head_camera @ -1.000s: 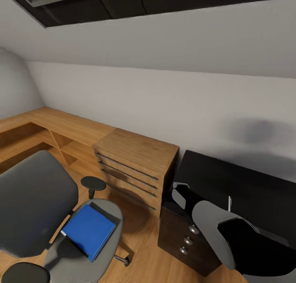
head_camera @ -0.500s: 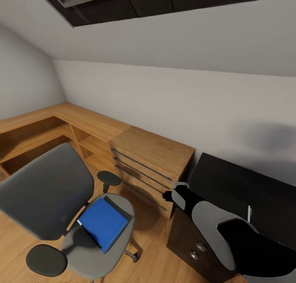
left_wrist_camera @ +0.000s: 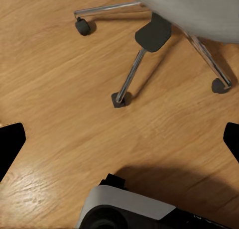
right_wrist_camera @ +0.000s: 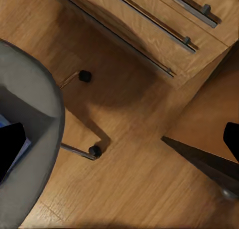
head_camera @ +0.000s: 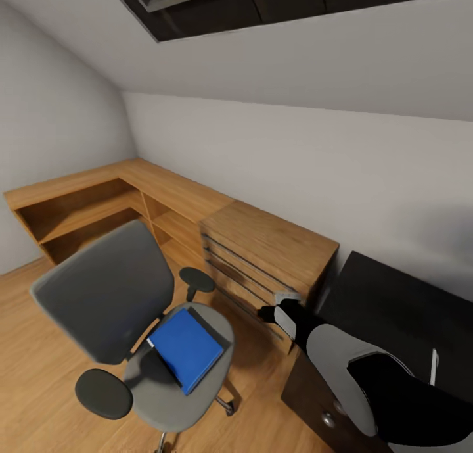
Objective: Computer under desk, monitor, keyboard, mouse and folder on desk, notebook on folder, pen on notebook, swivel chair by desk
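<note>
The swivel chair (head_camera: 105,295) stands on the wooden floor, its grey back turned toward the shelving. On its seat lies the blue folder (head_camera: 188,348). The black desk (head_camera: 394,308) is at the right, with the pale pen (head_camera: 433,366) lying on its top. My right arm (head_camera: 341,361) reaches forward between the chair and the desk. My right gripper (right_wrist_camera: 119,144) is open above the floor, beside the chair's seat (right_wrist_camera: 35,139) and the desk's drawer unit (right_wrist_camera: 209,164). My left gripper (left_wrist_camera: 119,144) hangs open over the floor near the chair's chrome base (left_wrist_camera: 134,74).
A light wooden chest of drawers (head_camera: 269,256) stands against the wall between the chair and the desk. Low wooden shelving (head_camera: 98,203) runs along the left corner. A sloped white ceiling hangs low overhead. My own base (left_wrist_camera: 129,211) is close behind the chair's casters.
The camera has swung left, so the whole picture has shifted right: the chair and shelving show more fully and less of the desk shows. The folder stays on the seat.
</note>
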Motion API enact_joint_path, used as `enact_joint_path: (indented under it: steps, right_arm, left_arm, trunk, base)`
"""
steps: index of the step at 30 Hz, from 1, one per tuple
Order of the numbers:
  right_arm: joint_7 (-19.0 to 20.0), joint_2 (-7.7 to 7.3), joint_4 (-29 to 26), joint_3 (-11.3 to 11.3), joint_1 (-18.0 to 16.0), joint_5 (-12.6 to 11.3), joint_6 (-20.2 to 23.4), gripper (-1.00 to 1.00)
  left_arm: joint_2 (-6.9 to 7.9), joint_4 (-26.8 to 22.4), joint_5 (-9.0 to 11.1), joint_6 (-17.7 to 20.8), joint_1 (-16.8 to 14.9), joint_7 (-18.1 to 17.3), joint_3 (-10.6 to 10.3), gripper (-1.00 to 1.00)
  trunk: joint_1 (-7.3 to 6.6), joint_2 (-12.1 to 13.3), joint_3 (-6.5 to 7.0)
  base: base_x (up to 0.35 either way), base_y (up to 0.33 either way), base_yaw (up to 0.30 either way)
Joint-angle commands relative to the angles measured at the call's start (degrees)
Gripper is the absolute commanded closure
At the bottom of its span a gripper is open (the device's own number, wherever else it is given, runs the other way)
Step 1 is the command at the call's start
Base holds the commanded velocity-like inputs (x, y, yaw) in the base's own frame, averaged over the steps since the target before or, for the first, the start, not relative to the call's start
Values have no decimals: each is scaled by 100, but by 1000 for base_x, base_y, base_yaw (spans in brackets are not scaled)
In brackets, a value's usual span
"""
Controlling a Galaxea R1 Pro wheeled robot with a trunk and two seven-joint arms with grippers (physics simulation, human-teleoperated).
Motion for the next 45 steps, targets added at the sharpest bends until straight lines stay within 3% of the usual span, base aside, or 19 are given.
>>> enact_joint_path:
  steps: [1,16,38,45]
  right_arm:
    - [-8,0,-11,35,0,-42,28,-100]
    - [143,0,-5,35,17,171,-199,-100]
    - [237,0,-3,44,99,219,-427,-100]
    - [296,0,-3,44,148,411,-720,-100]
  left_arm:
    - [4,3,37,-19,-4,38,-44,-100]
    - [14,-1,75,-14,-2,50,-23,-100]
    - [133,-2,78,-64,-2,-16,-14,-100]
    - [137,-2,78,-66,-2,-17,-11,-100]
  trunk:
    - [1,-5,-10]
    - [1,-5,-54]
    - [1,-5,-124]
    - [1,-5,-150]
  base:
    - [0,0,252]
    - [0,0,252]
    - [0,0,250]
    - [0,0,242]
